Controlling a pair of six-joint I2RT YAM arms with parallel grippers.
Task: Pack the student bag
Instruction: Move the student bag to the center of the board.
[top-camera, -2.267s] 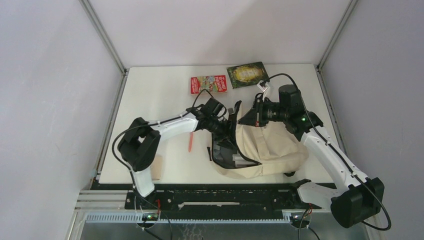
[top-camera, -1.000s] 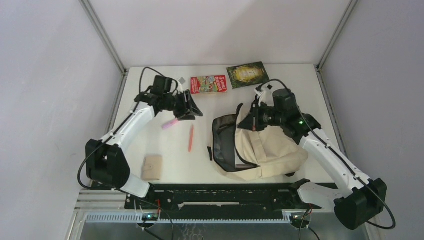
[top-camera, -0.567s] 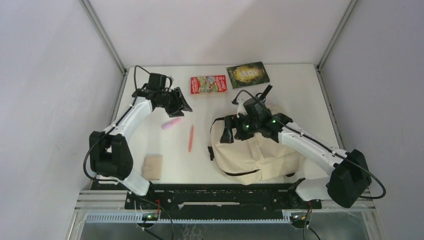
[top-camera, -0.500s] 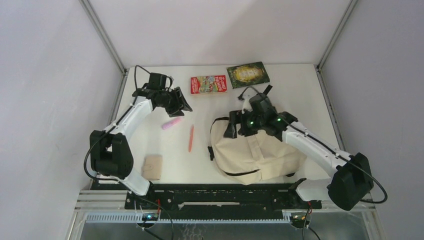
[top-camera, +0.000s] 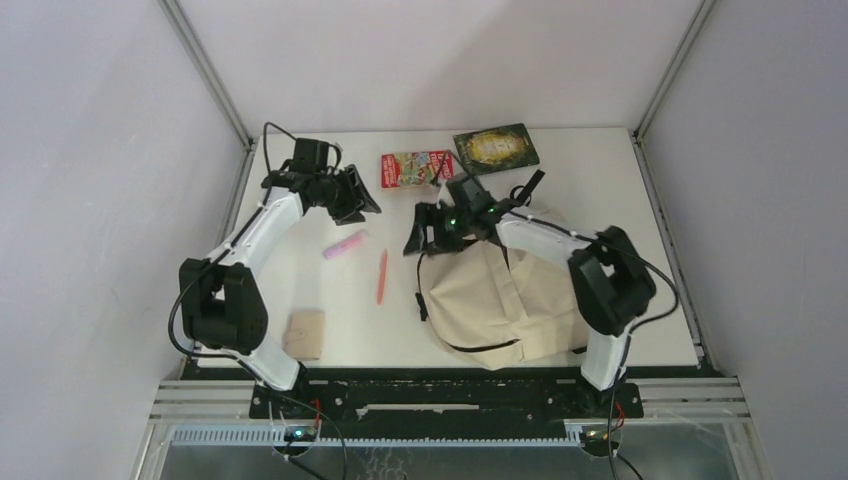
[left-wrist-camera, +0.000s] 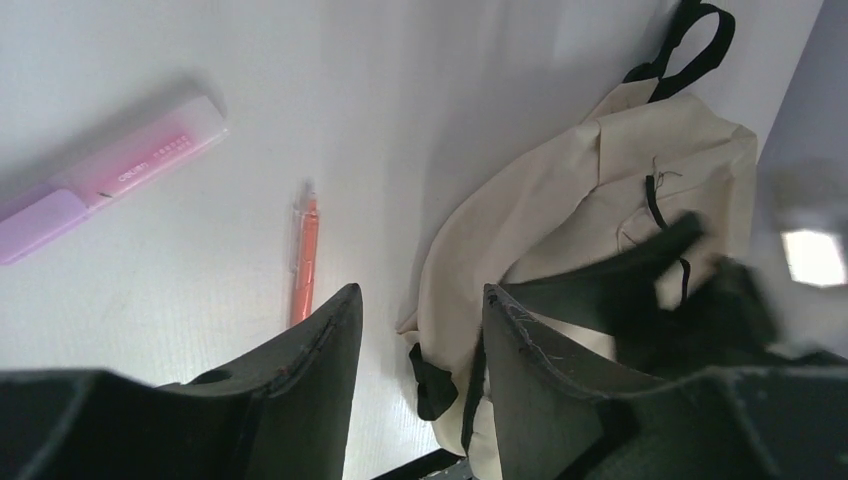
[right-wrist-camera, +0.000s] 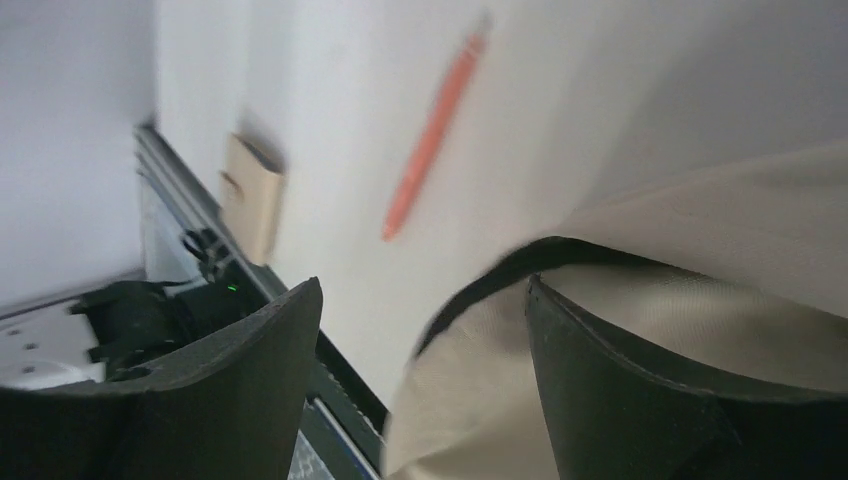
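The student bag (top-camera: 510, 295) is lying flat on the right half of the worktop (top-camera: 625, 175), cream side up, with its black carry loop (top-camera: 527, 188) pointing toward the far edge. The right gripper (top-camera: 418, 232) is hovering at the bag's far-left corner, reaching leftward across its upper end. Its jaws are standing wide apart and are grasping nothing. In the right wrist view, cream fabric and a curve of black trim are showing below and between the spread fingers (right-wrist-camera: 610, 370), though I cannot tell whether either finger is touching the cloth. Beyond them an orange pen (right-wrist-camera: 432, 140) is lying on the bare worktop, just left of the bag, and a small tan item (right-wrist-camera: 255, 195) is sitting near the front edge.

The left gripper (top-camera: 362, 197) is hanging well apart from the bag, over the far-left part of the worktop, its jaws partly parted with nothing between them. A pink highlighter (top-camera: 345, 244) is lying just in front of it, between it and the pen. A red book (top-camera: 417, 168) and a green book (top-camera: 495, 148) are resting side by side along the far edge, beyond the bag, the red one lying near both grippers.
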